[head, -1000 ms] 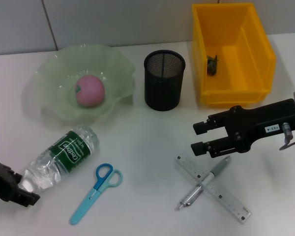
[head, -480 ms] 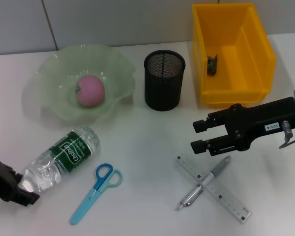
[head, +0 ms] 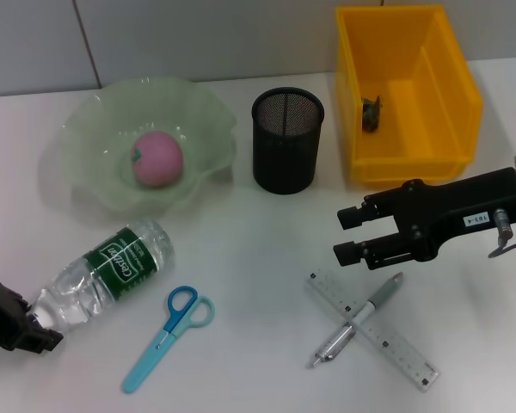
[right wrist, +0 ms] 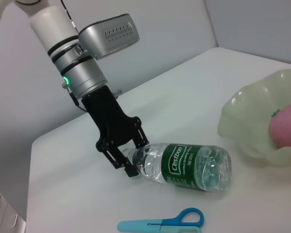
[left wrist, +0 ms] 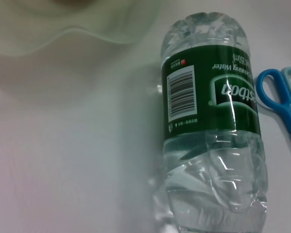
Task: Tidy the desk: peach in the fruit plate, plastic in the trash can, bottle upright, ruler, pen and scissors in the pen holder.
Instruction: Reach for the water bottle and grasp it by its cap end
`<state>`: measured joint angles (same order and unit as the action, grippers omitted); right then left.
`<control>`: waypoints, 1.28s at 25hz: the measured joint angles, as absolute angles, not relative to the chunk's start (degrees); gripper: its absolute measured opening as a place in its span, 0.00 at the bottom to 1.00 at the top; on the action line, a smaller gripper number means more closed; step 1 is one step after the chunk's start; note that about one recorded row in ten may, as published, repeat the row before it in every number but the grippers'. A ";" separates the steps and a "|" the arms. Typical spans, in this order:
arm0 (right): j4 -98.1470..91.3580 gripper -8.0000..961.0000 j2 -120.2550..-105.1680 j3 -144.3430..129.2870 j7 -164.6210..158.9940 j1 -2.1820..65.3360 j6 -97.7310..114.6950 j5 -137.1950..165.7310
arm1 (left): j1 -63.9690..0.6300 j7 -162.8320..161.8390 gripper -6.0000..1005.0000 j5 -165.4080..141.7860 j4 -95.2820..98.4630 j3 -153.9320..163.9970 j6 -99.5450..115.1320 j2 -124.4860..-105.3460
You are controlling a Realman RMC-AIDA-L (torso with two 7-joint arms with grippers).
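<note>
Lying on its side at the left of the white tabletop (head: 241,258), the clear plastic bottle (head: 99,277) has its neck end inside the left end effector (head: 36,331), whose black fingers sit on either side of the cap; whether they press it I cannot tell. The bottle wears a green label, and its ribbed, dented wall shows in the left wrist view (left wrist: 213,126). The right wrist view shows the same end effector (right wrist: 128,162) at the bottle's neck (right wrist: 184,165).

Behind the bottle stands the fruit plate (head: 86,142), a pale green translucent bowl with a wavy rim, and the round pink peach (head: 157,158) rests in its middle. Just beside the bottle lie the scissors (head: 168,337), blue-handled and closed, flat on the tabletop.

Near the centre, the pen holder (head: 287,140) is a black mesh cylinder, upright, between the plate and the trash can (head: 451,120), a yellow open-topped bin with a small dark scrap of plastic (head: 371,113) in it.

In front of the bin the right end effector (head: 348,237) hovers with its two black fingers spread apart and nothing between them. Near it lies the clear ruler (head: 371,329), with the grey pen (head: 358,319) laid across it.
</note>
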<state>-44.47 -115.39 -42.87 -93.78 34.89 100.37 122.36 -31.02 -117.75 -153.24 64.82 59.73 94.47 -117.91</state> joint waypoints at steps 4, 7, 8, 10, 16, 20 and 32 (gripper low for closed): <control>-44.47 0.69 -115.39 -42.82 -93.77 34.89 100.37 122.33 | -31.03 -117.75 0.44 -153.24 65.00 59.64 94.53 -117.86; -44.47 0.69 -115.40 -42.80 -93.77 34.99 100.37 122.33 | -31.12 -117.82 0.44 -153.25 65.50 59.44 94.79 -117.68; -44.47 0.69 -115.40 -42.80 -93.77 35.07 100.37 122.33 | -31.13 -117.87 0.44 -153.24 65.51 59.44 94.86 -117.60; -44.47 0.69 -115.40 -42.80 -93.77 35.11 100.37 122.33 | -31.23 -118.00 0.44 -153.23 65.54 59.39 95.00 -117.43; -44.47 0.69 -115.40 -42.80 -93.78 35.27 100.37 122.33 | -31.57 -117.87 0.44 -153.05 66.05 58.10 95.88 -117.24; -44.58 0.69 -115.40 -42.73 -93.78 35.41 100.37 122.33 | -31.95 -117.75 0.44 -152.77 66.86 56.64 97.24 -116.87; -44.65 0.69 -115.32 -42.71 -93.77 35.67 100.28 122.33 | -33.42 -117.14 0.44 -152.54 68.03 54.35 100.17 -116.21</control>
<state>-44.65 -115.32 -42.71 -93.78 35.67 100.28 122.33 -33.42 -117.14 -152.54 68.03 54.35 100.17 -116.21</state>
